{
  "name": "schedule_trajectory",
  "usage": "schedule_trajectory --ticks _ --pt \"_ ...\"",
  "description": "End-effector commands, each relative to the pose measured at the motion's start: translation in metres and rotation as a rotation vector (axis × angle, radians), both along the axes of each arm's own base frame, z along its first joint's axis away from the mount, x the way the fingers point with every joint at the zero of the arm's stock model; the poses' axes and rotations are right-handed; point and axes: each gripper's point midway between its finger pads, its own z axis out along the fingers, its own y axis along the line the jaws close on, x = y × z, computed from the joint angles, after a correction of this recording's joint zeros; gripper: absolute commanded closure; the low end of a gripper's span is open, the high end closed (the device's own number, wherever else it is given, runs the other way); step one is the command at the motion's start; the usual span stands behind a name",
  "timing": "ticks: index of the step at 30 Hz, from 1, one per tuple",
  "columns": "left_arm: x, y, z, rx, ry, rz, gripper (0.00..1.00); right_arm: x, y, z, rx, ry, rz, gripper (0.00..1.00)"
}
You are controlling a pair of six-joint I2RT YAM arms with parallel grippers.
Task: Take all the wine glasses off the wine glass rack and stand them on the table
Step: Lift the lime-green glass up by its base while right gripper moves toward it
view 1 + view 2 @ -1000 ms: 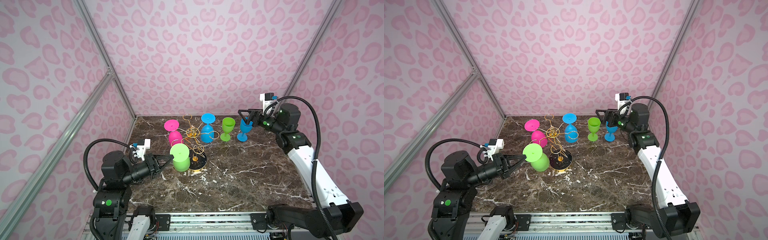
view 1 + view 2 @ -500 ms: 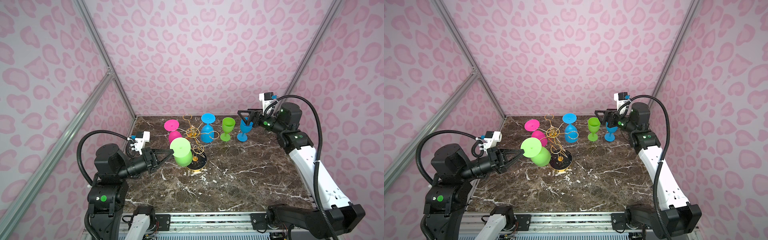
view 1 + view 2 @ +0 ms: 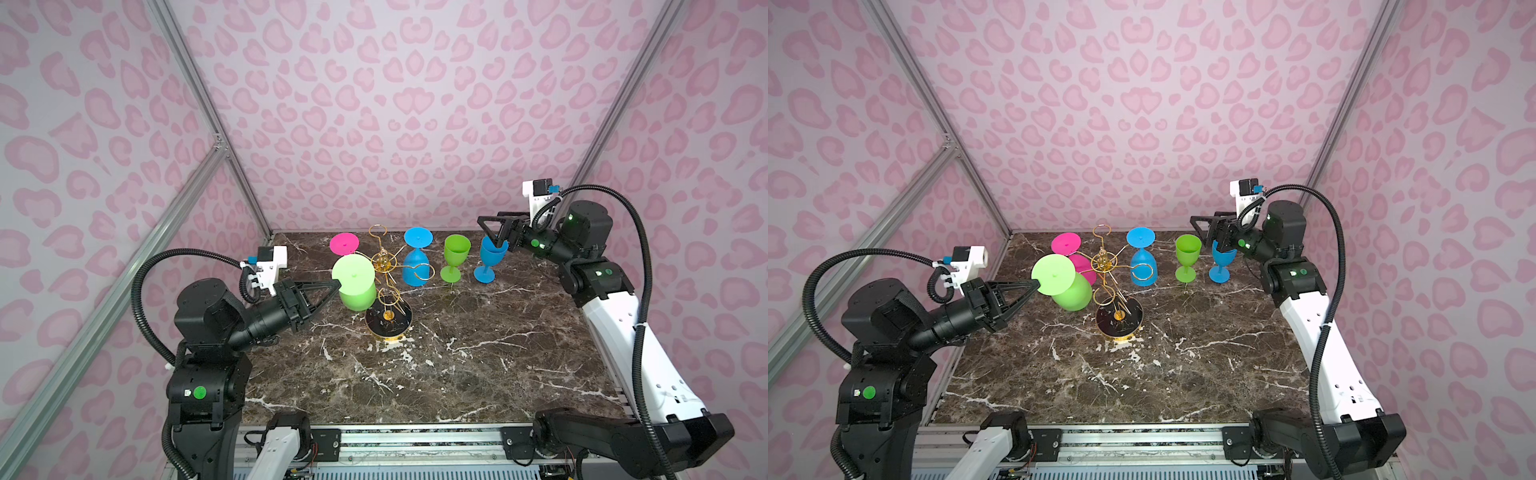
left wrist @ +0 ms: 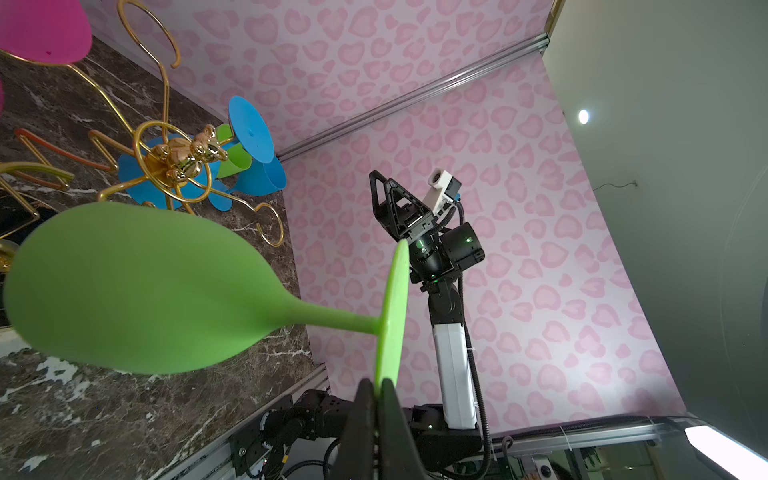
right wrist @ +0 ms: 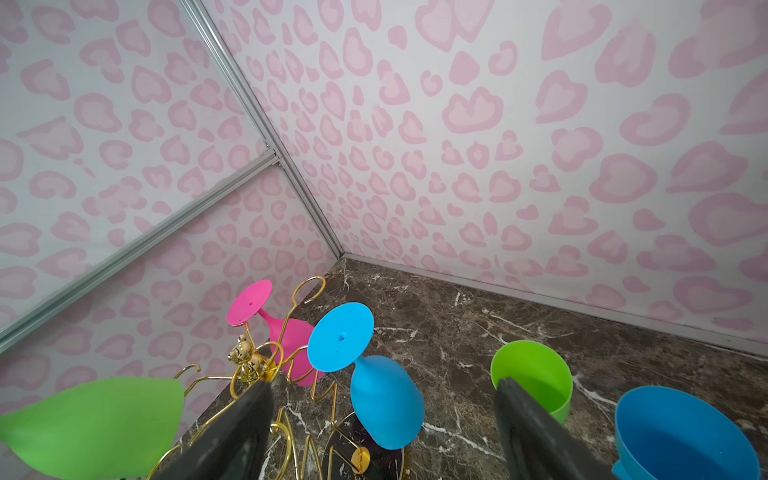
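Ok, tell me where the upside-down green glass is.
In both top views the upside-down green glass hangs left of the wine glass rack, in front of the pink glass, its foot pinched in the left tool.

Pink-patterned walls (image 3: 374,104); dark marble tabletop (image 3: 457,374)

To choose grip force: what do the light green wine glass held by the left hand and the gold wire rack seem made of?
Light green wine glass: probably plastic or silicone; opaque, matte, no glare. Gold wire rack: probably polished metal; its thin curved wires show bright mirror-like highlights.
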Motion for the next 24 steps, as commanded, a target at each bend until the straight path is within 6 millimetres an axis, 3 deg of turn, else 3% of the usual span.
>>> schedule_trajectory --ticks 1,9,11,22,24 --pt "0.003 0.000 0.023 -0.026 -0.077 0.004 0.97 -0.001 0.003 0.003 -0.013 -0.017 0.026 0.15" --pt "-0.012 -0.001 0.032 -0.054 -0.086 -0.013 0.97 0.000 0.005 0.005 -0.009 -0.026 0.033 0.15" --pt "-0.008 -0.001 0.026 -0.064 -0.065 -0.011 0.97 0.000 0.006 0.007 -0.001 -0.029 0.041 0.15" --pt "0.010 0.005 0.055 -0.139 -0.126 0.040 0.97 -0.015 0.034 0.017 -0.066 -0.119 0.133 0.15" --pt "0.012 0.006 0.065 -0.161 -0.145 0.041 0.96 -0.023 0.041 0.033 -0.079 -0.179 0.146 0.14"
